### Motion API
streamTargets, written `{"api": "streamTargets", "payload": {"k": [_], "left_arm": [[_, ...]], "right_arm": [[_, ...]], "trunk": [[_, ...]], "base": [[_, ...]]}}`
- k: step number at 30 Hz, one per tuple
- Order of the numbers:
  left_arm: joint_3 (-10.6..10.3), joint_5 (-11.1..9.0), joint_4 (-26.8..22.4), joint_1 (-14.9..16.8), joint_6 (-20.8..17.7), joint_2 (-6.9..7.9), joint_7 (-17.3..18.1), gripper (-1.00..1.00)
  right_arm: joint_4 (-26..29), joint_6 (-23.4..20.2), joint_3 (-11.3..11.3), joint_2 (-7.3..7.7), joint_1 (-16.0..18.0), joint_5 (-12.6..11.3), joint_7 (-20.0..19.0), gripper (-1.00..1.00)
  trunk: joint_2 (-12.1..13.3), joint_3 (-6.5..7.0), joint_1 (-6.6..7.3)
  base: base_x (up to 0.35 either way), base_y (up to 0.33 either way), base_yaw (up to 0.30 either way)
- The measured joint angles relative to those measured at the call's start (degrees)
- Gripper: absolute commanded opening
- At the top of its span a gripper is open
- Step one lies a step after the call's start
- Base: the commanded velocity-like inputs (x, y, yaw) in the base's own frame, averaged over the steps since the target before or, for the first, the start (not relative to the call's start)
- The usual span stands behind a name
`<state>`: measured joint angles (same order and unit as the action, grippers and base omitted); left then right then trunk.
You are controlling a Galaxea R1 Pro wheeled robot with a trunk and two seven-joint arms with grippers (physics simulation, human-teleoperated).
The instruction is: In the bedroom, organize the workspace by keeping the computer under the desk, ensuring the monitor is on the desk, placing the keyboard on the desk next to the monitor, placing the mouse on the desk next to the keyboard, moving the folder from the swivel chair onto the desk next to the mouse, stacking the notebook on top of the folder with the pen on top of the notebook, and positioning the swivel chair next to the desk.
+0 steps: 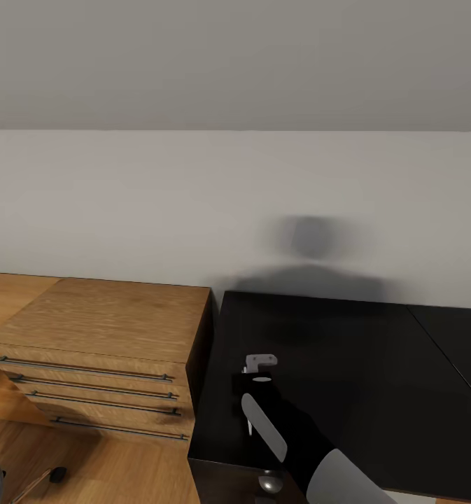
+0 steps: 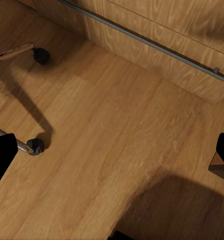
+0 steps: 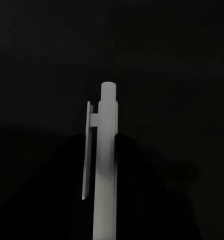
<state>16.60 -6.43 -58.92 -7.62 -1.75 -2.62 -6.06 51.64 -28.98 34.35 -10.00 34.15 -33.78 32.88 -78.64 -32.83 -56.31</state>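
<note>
Black desktop (image 1: 347, 350) fills the lower right of my head view, set against a plain pale wall (image 1: 193, 196). My right pincer (image 1: 260, 371) hovers above the desk's near-left corner, closed around a thin white stick pen (image 3: 104, 165). In my right wrist view the pen stands lengthwise along my fingers, its clip on one side and its button end pointing away over the dark surface.

Just beside the desk's left edge stands a light wooden chest (image 1: 102, 329) with long metal bar handles on its drawers. Wooden floor (image 2: 107, 150) lies in front of it.

My left pincer (image 2: 112, 150) hangs over that floor, its two dark fingertips (image 2: 2, 155) held wide apart with nothing between them. Near it are two black casters and a metal leg of the grey swivel chair (image 2: 27, 146), close to the chest's lowest drawer front.
</note>
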Motion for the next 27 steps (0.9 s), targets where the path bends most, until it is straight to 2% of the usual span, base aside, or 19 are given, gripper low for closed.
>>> {"api": "streamTargets", "payload": {"k": [3,6,9,12,15,16,17,18,19,23,24,27], "left_arm": [[-0.02,0.0,0.0,0.01,0.0,0.0,0.01,1.0],[-0.07,0.0,0.0,0.0,0.06,0.0,0.01,1.0],[-0.08,0.0,-0.01,0.0,0.06,-0.04,0.01,1.0],[-0.08,0.0,-0.01,0.0,0.07,-0.06,0.01,1.0],[-0.08,-0.01,-0.01,0.0,0.07,-0.07,-0.02,1.0],[-0.08,-0.01,-0.01,0.0,0.06,-0.08,-0.09,1.0],[-0.07,-0.01,-0.02,-0.01,0.03,-0.12,-0.26,1.0],[-0.08,-0.01,-0.02,-0.01,0.02,-0.15,-0.33,1.0],[-0.11,0.01,-0.02,-0.01,0.01,-0.26,-0.46,1.0],[-0.16,0.05,-0.02,-0.01,0.0,-0.36,-0.49,1.0],[-0.18,0.06,-0.02,-0.01,0.0,-0.38,-0.48,1.0],[-0.23,0.07,0.05,-0.01,-0.04,-0.41,-0.37,1.0]], "right_arm": [[-0.01,0.01,0.04,0.0,0.0,0.04,0.01,-1.0],[-0.88,-0.06,0.02,0.0,0.02,0.85,0.14,-1.0],[-0.72,-0.38,-0.07,0.01,-0.02,0.25,0.24,-1.0],[0.93,-0.44,-0.07,1.08,-0.02,0.3,0.27,-1.0],[5.9,-0.58,-0.13,5.12,-0.05,-0.04,0.23,-1.0],[8.65,-0.86,-0.16,7.18,-0.08,-0.51,0.21,-1.0],[13.15,-1.52,-0.24,10.31,-0.14,-2.41,0.18,-1.0],[14.8,-1.74,-0.25,11.49,-0.18,-3.67,0.18,-1.0],[18.4,-2.53,-0.25,14.22,-0.22,-6.9,0.22,-1.0],[21.7,-3.12,-0.24,17.37,-0.27,-11.34,0.28,-1.0],[22.9,-3.24,-0.24,18.57,-0.27,-12.88,0.27,-1.0],[24.93,-3.24,-0.35,20.36,-0.28,-15.44,0.3,-1.0]], "trunk": [[0.0,0.0,0.0],[1.19,0.54,0.65],[2.4,1.06,1.31],[3.6,1.6,1.97],[4.8,2.14,2.63],[5.2,2.33,2.85],[5.61,2.51,3.07],[6.01,2.68,3.29],[6.41,2.86,3.51],[8.01,3.58,4.38],[8.42,3.76,4.6],[9.23,4.13,5.05]], "base": [[0.0,0.0,0.0],[0.0,0.0,0.0],[0.0,0.0,0.0],[0.0,0.0,0.0],[0.0,0.0,0.0],[0.0,0.0,0.0],[0.0,0.0,0.0],[0.0,0.0,0.0],[0.0,0.0,0.0],[0.0,0.0,0.0],[0.0,0.0,0.0],[0.0,0.0,0.0]]}}
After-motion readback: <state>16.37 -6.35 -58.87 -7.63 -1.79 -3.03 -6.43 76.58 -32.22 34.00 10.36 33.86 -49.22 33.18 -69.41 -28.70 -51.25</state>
